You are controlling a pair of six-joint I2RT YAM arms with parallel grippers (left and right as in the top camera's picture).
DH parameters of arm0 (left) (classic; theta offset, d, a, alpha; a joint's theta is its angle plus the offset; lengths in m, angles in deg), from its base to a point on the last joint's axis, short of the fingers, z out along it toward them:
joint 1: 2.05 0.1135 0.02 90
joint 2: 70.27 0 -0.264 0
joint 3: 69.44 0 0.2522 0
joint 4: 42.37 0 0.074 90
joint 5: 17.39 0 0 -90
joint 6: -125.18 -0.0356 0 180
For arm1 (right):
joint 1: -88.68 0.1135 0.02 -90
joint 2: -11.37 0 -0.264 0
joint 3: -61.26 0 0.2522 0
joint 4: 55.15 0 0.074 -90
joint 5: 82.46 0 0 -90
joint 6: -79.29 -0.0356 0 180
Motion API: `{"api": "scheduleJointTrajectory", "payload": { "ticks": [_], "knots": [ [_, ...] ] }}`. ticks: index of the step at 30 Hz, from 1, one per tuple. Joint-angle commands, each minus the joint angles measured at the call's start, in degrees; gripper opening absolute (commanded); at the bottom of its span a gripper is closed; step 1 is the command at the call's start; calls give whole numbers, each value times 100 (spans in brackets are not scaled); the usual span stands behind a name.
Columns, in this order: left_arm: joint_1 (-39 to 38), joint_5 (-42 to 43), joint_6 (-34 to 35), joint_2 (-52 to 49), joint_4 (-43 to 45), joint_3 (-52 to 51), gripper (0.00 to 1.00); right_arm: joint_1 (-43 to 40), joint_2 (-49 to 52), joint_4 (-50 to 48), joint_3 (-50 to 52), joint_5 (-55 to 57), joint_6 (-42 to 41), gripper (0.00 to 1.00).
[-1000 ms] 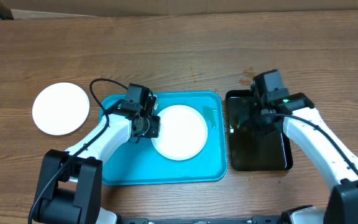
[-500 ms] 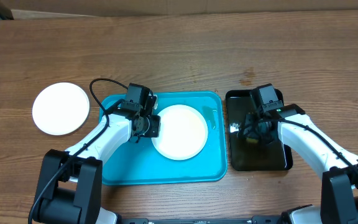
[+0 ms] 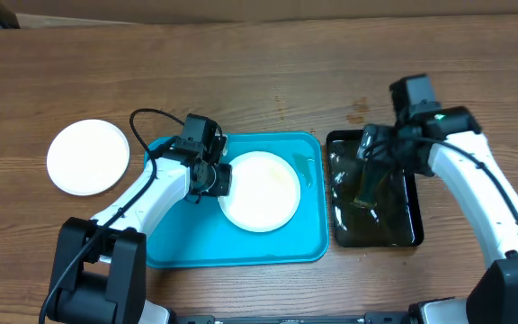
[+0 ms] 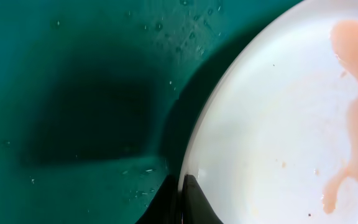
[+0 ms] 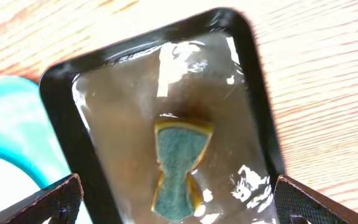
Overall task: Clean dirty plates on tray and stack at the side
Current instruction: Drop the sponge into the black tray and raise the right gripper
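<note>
Left claw (image 3: 216,177): fingers pinched together on the left rim of the smeared plate (image 3: 259,191). In the left wrist view the two dark fingertips (image 4: 188,199) meet right at the plate's edge.
Smeared plate: white and round, lying inside the turquoise tray (image 3: 241,252), towards its right half.
Smear (image 4: 353,124): a pale pinkish streak down the right of the plate's face in the wrist view. The rest of that face looks mostly white, with a few tiny specks.
Turquoise tray: sits at the middle of the bench (image 3: 268,72). Small droplets dot its floor beside the plate.
Right claw (image 3: 376,155): fingers spread wide apart, gripping nothing and touching nothing. It hangs over the far end of the black tray (image 3: 338,234).
Black tray: just to the right of the turquoise tray, with a glossy, wet-looking floor.
Sponge (image 5: 179,165): yellow-edged with a blue-green face, pinched in at the waist. It lies loose on the black tray's floor, below and between the right claw's open fingers.
Second plate (image 3: 88,157): white, lying flat on the bare bench well to the left of the turquoise tray, apart from both claws.
</note>
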Motion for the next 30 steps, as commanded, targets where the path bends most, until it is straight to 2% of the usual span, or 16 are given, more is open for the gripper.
{"api": "scheduleJointTrajectory", "payload": {
  "ticks": [1,10,13,15,22,26,30],
  "knots": [
    [-11,-26,-94,-42,-22,133,4,-142,-28,125,-46,42,0,100],
    [-11,-26,-33,-46,22,-11,16,-151,-28,175,-46,39,0,100],
    [-11,-24,101,-46,181,-186,24,-151,-28,177,-46,39,-2,100],
    [-11,-24,208,-46,334,-326,25,-151,-28,177,-46,39,0,100],
    [-24,66,372,-46,299,-417,17,-151,-28,179,-46,39,0,100],
    [-61,321,374,-46,254,-417,4,-151,-28,179,-46,39,0,100],
    [-63,420,376,-44,260,-417,4,-151,-28,177,-46,39,0,100]
  ]
}}
